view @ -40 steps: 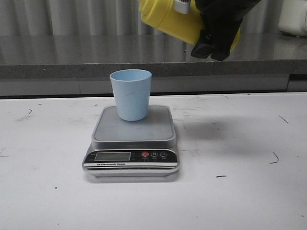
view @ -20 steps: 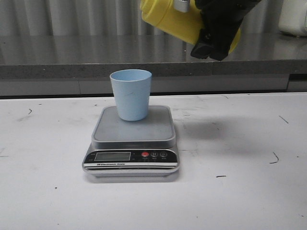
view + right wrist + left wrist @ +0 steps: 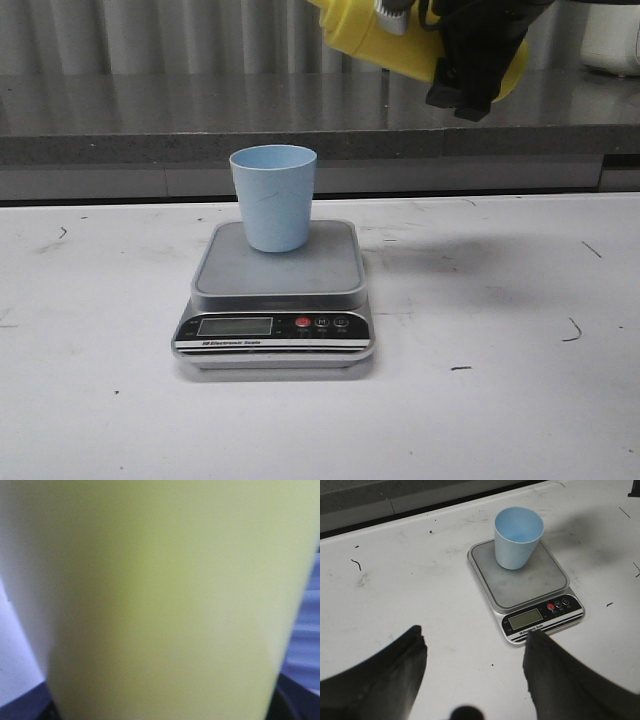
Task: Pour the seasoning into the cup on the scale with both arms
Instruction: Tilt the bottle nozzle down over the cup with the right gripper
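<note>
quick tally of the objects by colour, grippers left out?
Yellow: 1, the seasoning bottle, held tilted up high in the right gripper
Pale blue: 1, the cup, upright on the scale
Silver-grey: 1, the scale on the white table
Total: 3

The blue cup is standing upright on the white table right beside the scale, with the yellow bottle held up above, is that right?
Not quite. The blue cup stands upright on the scale platform, not beside it on the table; the front view shows this. The yellow bottle is indeed held up above.
</note>
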`<action>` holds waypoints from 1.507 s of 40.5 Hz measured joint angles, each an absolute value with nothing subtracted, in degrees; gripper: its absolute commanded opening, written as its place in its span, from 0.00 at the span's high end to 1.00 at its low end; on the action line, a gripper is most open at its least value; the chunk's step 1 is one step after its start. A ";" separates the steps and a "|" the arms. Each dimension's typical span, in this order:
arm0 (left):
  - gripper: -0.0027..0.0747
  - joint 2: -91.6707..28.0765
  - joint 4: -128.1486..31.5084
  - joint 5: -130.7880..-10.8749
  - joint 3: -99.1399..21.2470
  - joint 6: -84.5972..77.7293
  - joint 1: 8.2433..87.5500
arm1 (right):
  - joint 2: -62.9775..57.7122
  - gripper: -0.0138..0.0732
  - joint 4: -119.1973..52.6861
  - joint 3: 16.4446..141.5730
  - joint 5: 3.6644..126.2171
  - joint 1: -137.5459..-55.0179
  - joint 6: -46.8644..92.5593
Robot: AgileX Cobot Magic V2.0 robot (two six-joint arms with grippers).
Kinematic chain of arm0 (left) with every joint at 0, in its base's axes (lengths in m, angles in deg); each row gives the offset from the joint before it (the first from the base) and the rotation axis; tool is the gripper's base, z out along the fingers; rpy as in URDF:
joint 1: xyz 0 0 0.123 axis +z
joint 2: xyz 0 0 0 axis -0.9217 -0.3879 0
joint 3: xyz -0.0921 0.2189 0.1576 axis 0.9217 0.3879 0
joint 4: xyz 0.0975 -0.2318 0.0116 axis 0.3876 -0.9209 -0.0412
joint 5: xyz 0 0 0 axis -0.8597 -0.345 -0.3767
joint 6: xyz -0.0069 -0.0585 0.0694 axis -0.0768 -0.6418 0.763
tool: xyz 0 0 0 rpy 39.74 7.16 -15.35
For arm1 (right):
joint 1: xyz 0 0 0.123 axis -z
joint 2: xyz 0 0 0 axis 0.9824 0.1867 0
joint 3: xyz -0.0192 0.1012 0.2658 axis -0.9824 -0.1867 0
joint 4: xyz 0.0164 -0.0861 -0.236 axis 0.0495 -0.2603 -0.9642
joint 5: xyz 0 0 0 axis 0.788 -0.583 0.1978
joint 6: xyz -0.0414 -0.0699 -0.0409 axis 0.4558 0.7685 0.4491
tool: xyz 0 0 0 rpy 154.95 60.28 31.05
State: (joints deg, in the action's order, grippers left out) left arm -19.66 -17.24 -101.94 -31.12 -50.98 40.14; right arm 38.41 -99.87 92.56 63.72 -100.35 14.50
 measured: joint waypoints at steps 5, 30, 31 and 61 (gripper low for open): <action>0.42 -19.66 -17.24 -101.94 -31.12 -50.98 40.14 | 39.84 0.43 -126.08 92.67 62.98 -101.92 -4.97; 0.42 -19.66 -17.24 -101.94 -31.12 -50.98 40.14 | 42.97 0.43 -151.38 93.01 64.43 -104.80 -7.28; 0.42 -19.66 -17.24 -101.94 -31.12 -50.98 40.14 | 42.97 0.43 -151.38 93.01 64.81 -104.80 -6.52; 0.42 -19.66 -17.24 -101.94 -31.12 -50.98 40.14 | 42.97 0.43 -151.18 93.01 71.17 -104.80 -2.92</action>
